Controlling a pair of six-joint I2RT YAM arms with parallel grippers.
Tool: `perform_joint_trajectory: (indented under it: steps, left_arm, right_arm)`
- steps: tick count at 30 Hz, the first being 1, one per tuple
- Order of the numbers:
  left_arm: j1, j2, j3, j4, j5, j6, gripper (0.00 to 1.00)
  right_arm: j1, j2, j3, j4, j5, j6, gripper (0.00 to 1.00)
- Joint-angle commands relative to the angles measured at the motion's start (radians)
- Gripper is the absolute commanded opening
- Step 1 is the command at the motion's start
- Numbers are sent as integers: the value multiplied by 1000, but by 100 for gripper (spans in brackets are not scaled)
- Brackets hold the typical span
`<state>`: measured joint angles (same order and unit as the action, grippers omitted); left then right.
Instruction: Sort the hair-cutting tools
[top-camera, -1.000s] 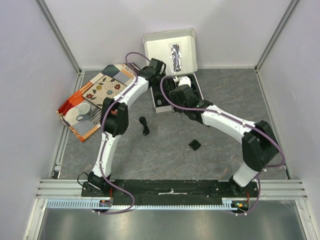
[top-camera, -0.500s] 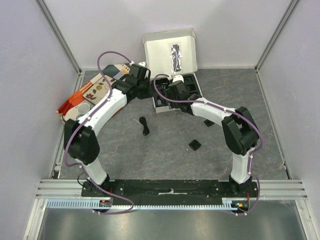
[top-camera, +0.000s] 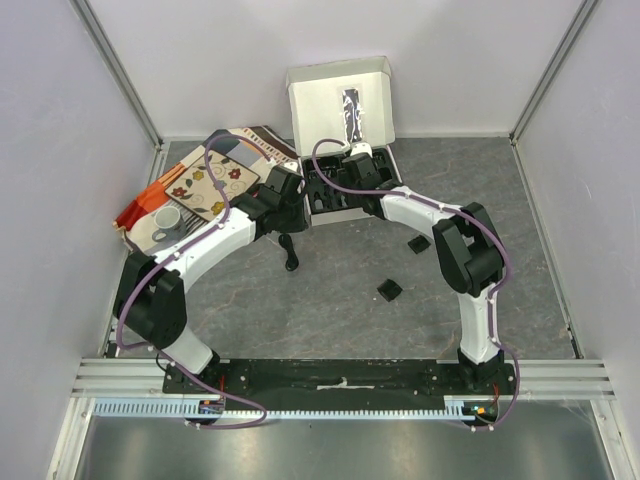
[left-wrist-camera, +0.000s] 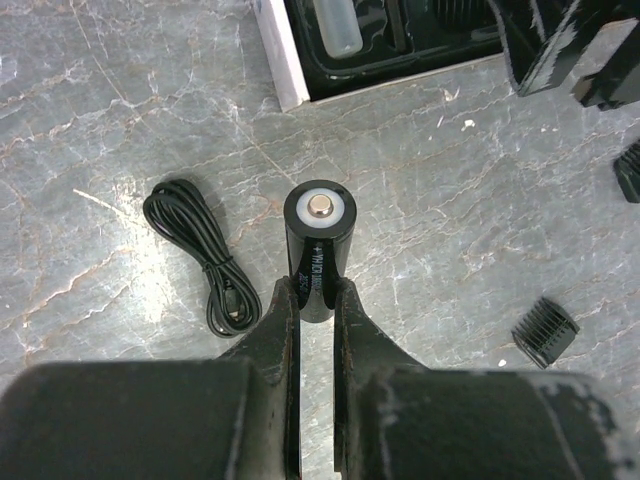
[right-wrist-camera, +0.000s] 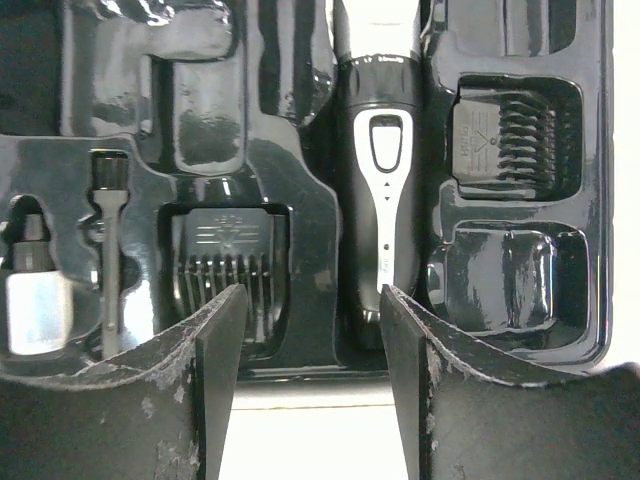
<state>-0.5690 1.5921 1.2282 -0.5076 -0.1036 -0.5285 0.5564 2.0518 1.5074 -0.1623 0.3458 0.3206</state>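
In the left wrist view my left gripper is shut on a tiny black cylinder with a silver end cap, held above the grey table. A coiled black cord lies to its left and a black comb attachment to its right. My right gripper stands open over the box's black moulded tray. There the black-and-silver clipper lies between two seated comb attachments. From above, the left gripper hangs just left of the box and the right gripper is over it.
Two loose black combs and the cord lie on the table. A white cup stands on a patterned cloth at the left. A thin brush and a small bottle sit in the tray.
The left arm has swung back from the box toward the near left, carrying the cylinder. The right arm has reached further in, over the tray.
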Motion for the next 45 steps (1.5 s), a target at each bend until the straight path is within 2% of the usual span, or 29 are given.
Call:
perform_joint_trajectory:
  steps: [1, 8, 26, 45]
  left_arm:
    - [3, -38, 17, 77, -28, 19, 2]
    - [1, -24, 28, 81, -28, 22, 2]
    - [-3, -50, -1, 95, -19, 2, 2]
    - [-15, -181, -75, 83, -36, -16, 2]
  right_arm:
    - [-13, 28, 34, 40, 7, 0, 63]
    - [-19, 42, 19, 44, -5, 8, 63]
    - [-4, -68, -180, 67, -79, 71, 63]
    - [48, -124, -185, -48, -31, 90, 63]
